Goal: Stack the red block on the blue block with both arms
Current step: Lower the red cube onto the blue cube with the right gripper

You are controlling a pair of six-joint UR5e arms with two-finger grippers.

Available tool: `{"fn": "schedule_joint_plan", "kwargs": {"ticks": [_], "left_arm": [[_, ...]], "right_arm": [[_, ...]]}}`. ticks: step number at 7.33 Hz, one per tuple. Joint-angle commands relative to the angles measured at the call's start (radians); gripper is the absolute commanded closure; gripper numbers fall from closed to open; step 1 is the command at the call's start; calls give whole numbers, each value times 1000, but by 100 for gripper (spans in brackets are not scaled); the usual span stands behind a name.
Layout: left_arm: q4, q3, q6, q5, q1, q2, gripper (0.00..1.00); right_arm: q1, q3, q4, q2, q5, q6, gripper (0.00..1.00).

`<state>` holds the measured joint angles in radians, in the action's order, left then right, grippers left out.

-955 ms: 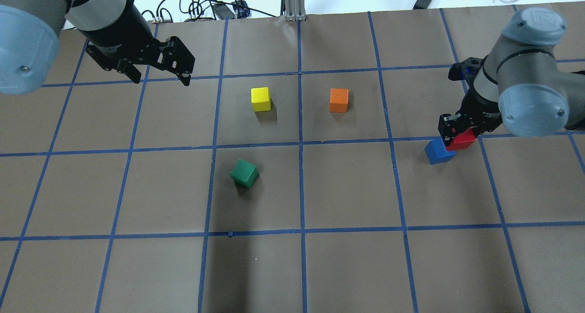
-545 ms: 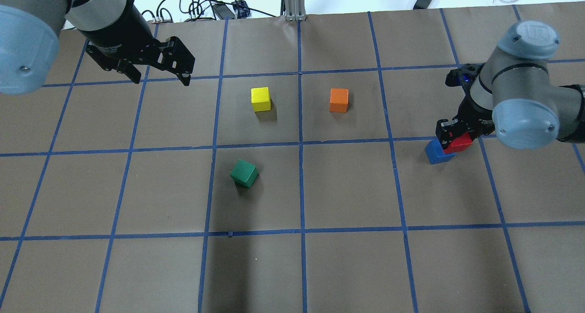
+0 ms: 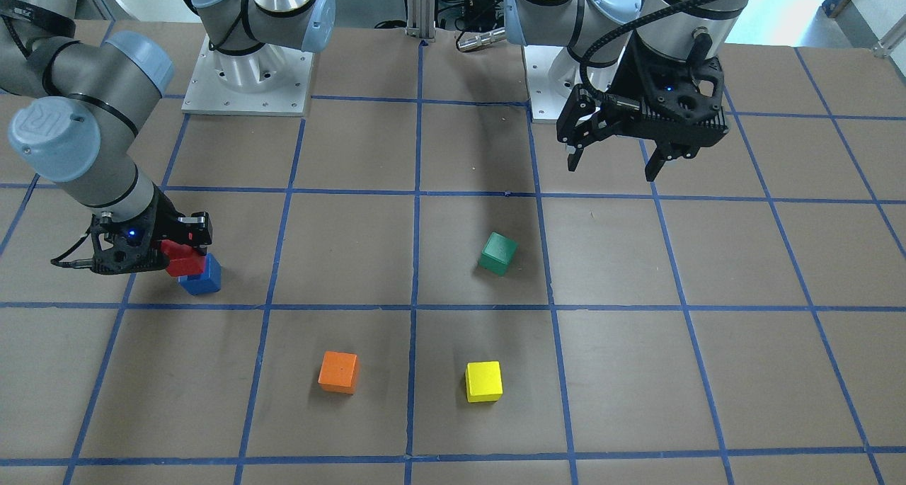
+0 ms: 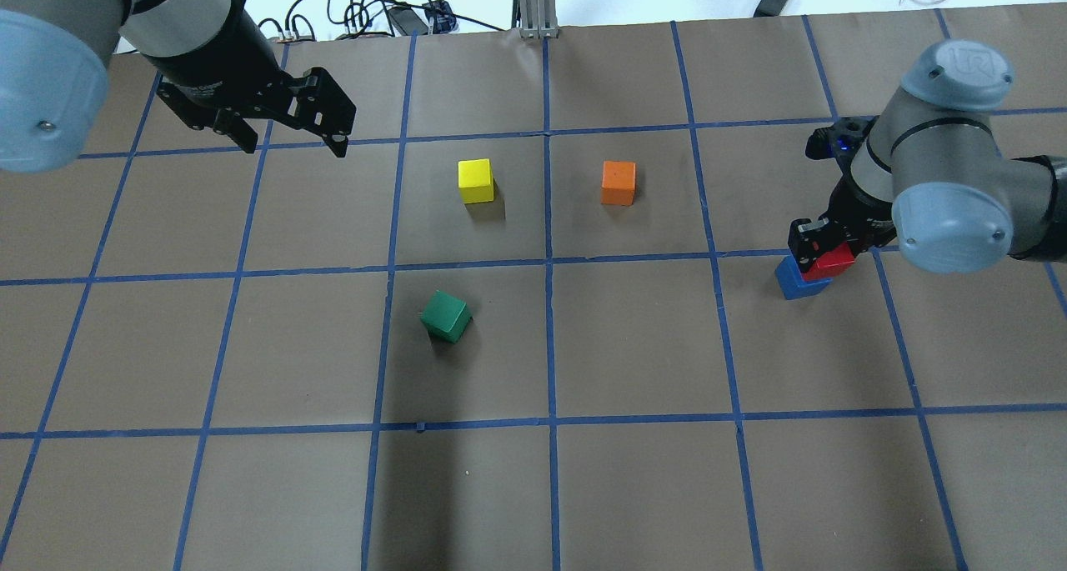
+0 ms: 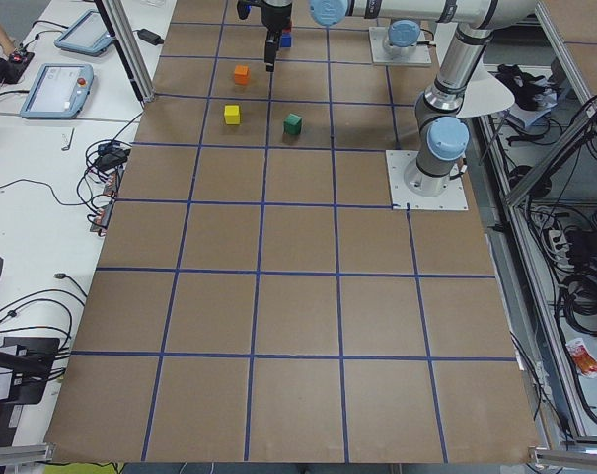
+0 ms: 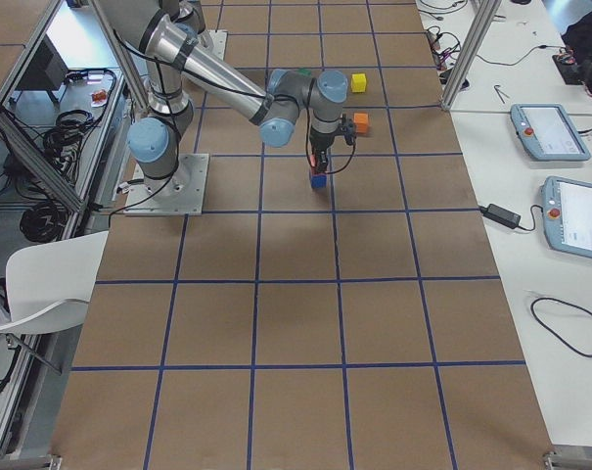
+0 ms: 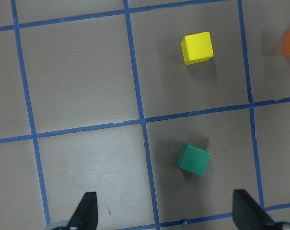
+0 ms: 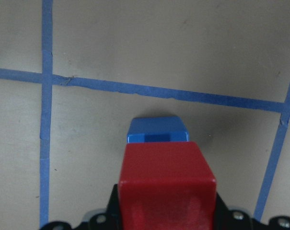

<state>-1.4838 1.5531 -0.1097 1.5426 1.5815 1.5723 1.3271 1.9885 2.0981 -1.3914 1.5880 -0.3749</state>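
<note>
My right gripper (image 4: 824, 252) is shut on the red block (image 4: 837, 263) and holds it over the blue block (image 4: 793, 282) at the table's right side. The red block overlaps the blue one but sits offset toward the arm. I cannot tell if they touch. In the right wrist view the red block (image 8: 165, 177) covers the near part of the blue block (image 8: 156, 130). The front view shows the same red block (image 3: 181, 258) over the blue block (image 3: 205, 280). My left gripper (image 4: 293, 147) hangs open and empty above the far left of the table.
A yellow cube (image 4: 475, 180) and an orange cube (image 4: 618, 182) sit at the middle far side. A green cube (image 4: 445, 316) lies turned, nearer the centre. A metal post (image 4: 533, 4) and cables stand at the far edge.
My right gripper has carried the red block a little left, further over the blue block. The left arm has not moved.
</note>
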Motion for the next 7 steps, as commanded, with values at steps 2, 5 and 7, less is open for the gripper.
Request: {"fn": "schedule_joint_plan", "kwargs": {"ticks": [2,5,7], "left_arm": [[0,-1,-1,-1,0,0,0],[0,-1,-1,-1,0,0,0],[0,-1,-1,-1,0,0,0]], "right_arm": [[1,7,11,8,1,1,100],[1,7,28,9,1,-15,100],[1,9,48,23,1,-39,100]]}}
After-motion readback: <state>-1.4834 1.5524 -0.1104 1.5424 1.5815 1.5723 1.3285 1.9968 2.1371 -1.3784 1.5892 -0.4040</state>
